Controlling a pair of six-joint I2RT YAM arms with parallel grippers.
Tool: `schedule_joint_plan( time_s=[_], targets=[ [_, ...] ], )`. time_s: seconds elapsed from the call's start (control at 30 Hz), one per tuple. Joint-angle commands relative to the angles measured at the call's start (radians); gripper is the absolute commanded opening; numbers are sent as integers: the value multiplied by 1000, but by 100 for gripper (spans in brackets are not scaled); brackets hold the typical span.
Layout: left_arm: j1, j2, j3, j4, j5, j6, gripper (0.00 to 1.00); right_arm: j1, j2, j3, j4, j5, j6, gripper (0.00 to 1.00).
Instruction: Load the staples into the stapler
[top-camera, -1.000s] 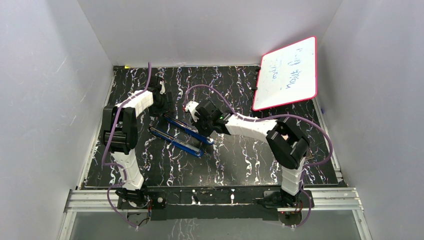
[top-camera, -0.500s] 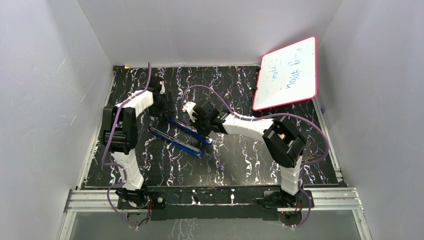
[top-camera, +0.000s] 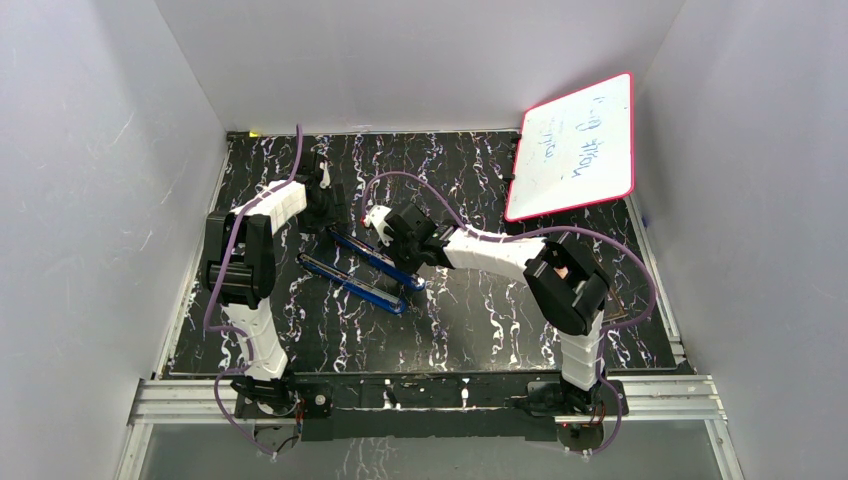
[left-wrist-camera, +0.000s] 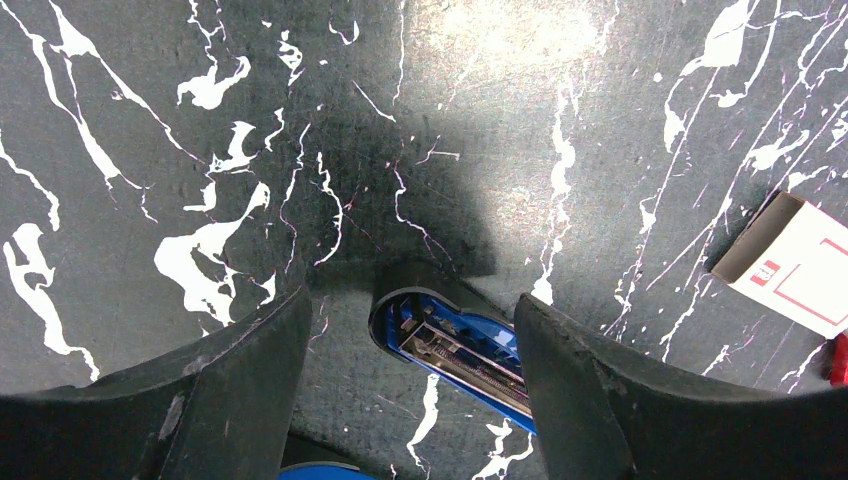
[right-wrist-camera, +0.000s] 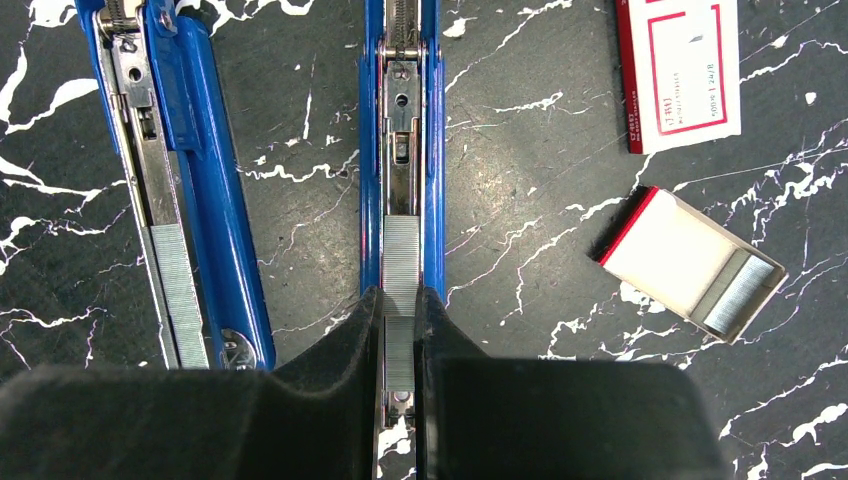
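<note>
The staples (right-wrist-camera: 402, 262), a silvery ribbed strip, lie in the open metal channel of a blue stapler (right-wrist-camera: 432, 150). In the right wrist view the stapler runs from 12 to 6 o'clock through the middle. The right gripper (right-wrist-camera: 401, 305) comes in from 6 o'clock, its fingers drawn close on either side of the strip's near end, apparently clenched on it.

At 9 o'clock of this stapler lies a second blue stapler (right-wrist-camera: 215, 200), parallel to it and just beside it. Its rail carries what looks like another grey strip (right-wrist-camera: 178, 290). At 3 o'clock, well apart, sits an open cardboard tray (right-wrist-camera: 660, 250) with spare strips (right-wrist-camera: 738, 290) in one end. Its red-and-white sleeve (right-wrist-camera: 680, 70) is at 1 o'clock.

In the left wrist view the left gripper (left-wrist-camera: 410, 303) is spread wide and grips nothing. It straddles the rounded end of the stapler on the black marbled table (left-wrist-camera: 150, 120).

The step in hand seems to be seating the strip in the channel. Next, the right fingers likely need to let go and lift straight off without dragging the strip. The stapler must then be closed while the left arm steadies it.
</note>
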Motion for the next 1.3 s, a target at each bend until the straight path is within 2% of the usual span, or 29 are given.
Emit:
schedule_joint_plan(
  time_s=[0.0,0.43,0.53,0.6,0.73,0.9,1.27],
  targets=[
    [-4,-28,15,-30,6,9,72,5,-6,27,5,15,-8,11],
    [-4,-31,14,-30,4,10,72,4,-100,-59,138,-12,36,33],
    [-4,-32,14,-30,4,10,72,3,-123,-77,167,-3,45,44],
    [-3,-32,13,-30,3,10,72,1,-142,-92,189,8,53,47],
    [-4,-34,14,-30,2,10,72,-15,-171,-137,238,28,85,47],
    [-3,-34,14,-30,3,10,72,-37,-158,-137,196,17,88,38],
    [-4,-33,14,-30,4,10,72,-37,-113,-131,147,-19,81,39]
  ],
)
